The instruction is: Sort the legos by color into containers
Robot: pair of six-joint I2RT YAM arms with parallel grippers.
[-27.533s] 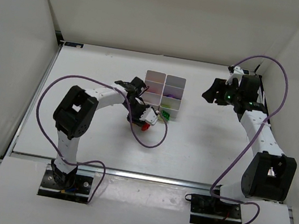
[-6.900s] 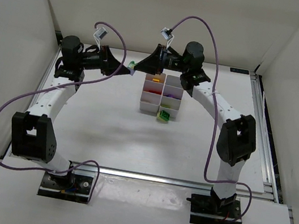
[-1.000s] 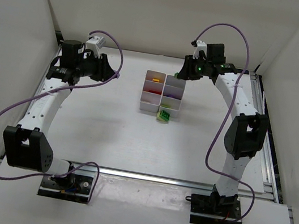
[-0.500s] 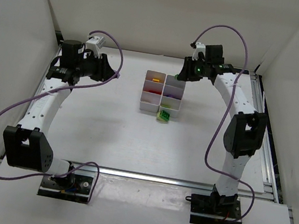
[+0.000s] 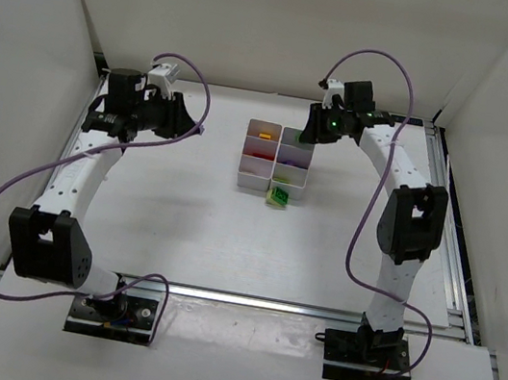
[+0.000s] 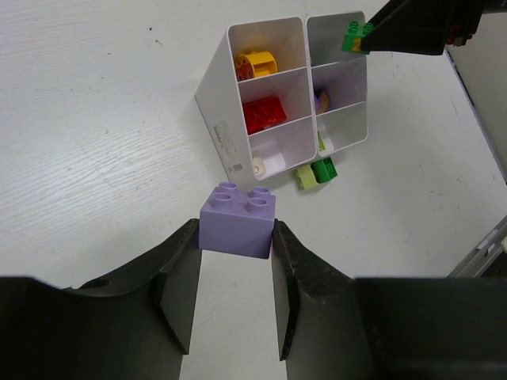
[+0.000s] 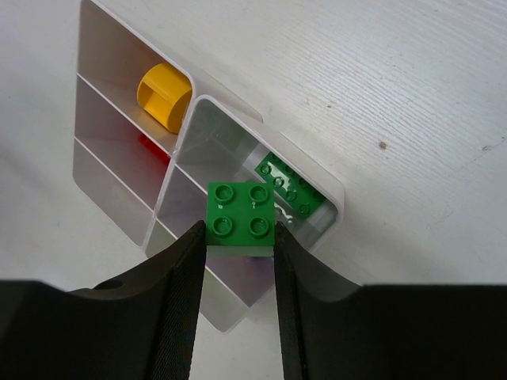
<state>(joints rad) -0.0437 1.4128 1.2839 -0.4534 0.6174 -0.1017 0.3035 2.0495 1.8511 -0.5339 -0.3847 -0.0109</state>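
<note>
my arms stretched far, right claw (image 7: 239,234) clamps a green lego (image 7: 240,215) over the containers (image 6: 224,138), left claw (image 6: 236,239) a purple lego (image 6: 237,224).

passage left of containers (image 5: 253,182), legos (image 5: 278,196) perhaps abutting

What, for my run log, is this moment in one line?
left tool: shut on purple lego | right tool: shut on green lego above containers | loose green legos beside containers
</note>
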